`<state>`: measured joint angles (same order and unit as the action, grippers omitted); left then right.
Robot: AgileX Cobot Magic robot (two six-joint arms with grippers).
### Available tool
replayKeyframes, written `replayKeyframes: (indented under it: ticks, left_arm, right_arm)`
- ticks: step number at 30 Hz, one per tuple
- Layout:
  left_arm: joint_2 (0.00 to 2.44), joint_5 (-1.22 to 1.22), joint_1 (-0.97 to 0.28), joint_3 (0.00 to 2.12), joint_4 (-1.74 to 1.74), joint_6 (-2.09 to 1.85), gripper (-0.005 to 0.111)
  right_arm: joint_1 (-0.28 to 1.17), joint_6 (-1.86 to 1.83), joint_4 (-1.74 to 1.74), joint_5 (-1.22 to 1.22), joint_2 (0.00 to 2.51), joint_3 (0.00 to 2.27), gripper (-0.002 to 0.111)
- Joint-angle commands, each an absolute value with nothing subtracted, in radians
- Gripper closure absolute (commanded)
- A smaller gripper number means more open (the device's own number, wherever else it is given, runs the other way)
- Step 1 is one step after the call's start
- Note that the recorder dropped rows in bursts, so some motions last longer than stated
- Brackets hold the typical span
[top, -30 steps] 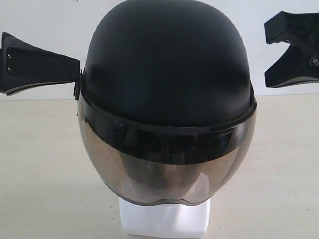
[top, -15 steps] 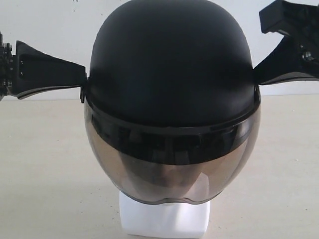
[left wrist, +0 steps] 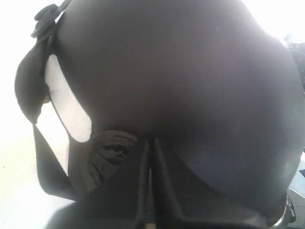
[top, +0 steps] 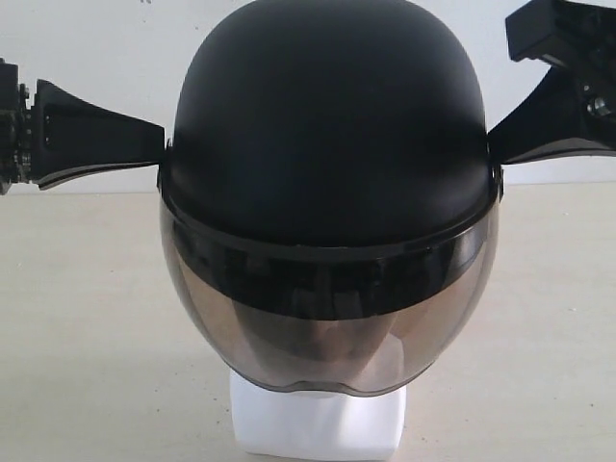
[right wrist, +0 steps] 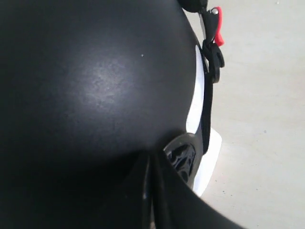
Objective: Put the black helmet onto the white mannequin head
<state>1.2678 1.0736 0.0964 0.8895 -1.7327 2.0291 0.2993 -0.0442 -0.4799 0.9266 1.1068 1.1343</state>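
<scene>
The black helmet sits over the white mannequin head, whose blocky neck base shows below the smoky visor. A dim face shows through the visor. My left gripper is shut, with its tip against the helmet's left side beside the visor pivot. My right gripper is shut too, its tip touching the helmet's right side. In the left wrist view the closed fingers meet the helmet near an ear pad. In the right wrist view the closed gripper meets the helmet shell, with white head beside it.
A beige table carries the head, with a white wall behind. A chin strap with a red buckle tab hangs along the helmet's side in the right wrist view.
My right gripper has come in from the right and now touches the helmet's side. The left gripper and the helmet have shifted slightly to the right.
</scene>
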Motion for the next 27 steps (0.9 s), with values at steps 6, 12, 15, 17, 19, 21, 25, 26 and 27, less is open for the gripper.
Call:
replayKeyframes:
  ticks: [6,12,15,17,19,21,25,26,27]
  left_arm:
    - [1.263,1.098,0.095,0.904,-1.744,2.033,0.102]
    - [1.208,1.098,0.098,0.909,-1.744,2.006,0.102]
    - [1.191,1.102,0.100,0.909,-1.744,2.012,0.102]
    - [1.182,1.102,0.100,0.909,-1.744,2.019,0.102]
    - [1.175,1.107,0.100,0.909,-1.744,2.023,0.102]
    - [1.170,1.107,0.100,0.909,-1.744,2.026,0.102]
    - [1.170,1.166,0.105,0.909,-1.744,2.038,0.102]
    - [1.170,1.197,0.114,0.909,-1.744,2.050,0.102]
    - [1.166,1.221,0.126,0.909,-1.744,2.057,0.102]
  right_arm:
    - [0.300,-0.058,-0.510,0.930,1.104,1.140,0.109]
    - [0.300,-0.058,-0.510,0.932,1.104,1.140,0.109]
    - [0.300,-0.055,-0.510,0.931,1.104,1.140,0.109]
    - [0.300,-0.044,-0.508,0.937,1.104,1.140,0.109]
    - [0.300,-0.044,-0.498,0.943,1.100,1.140,0.109]
    - [0.300,-0.034,-0.479,0.947,1.090,1.140,0.109]
    - [0.300,0.000,-0.415,0.954,1.029,1.140,0.109]
    - [0.300,0.000,-0.397,0.966,1.004,1.140,0.109]
    - [0.300,0.012,-0.383,0.979,0.983,1.140,0.109]
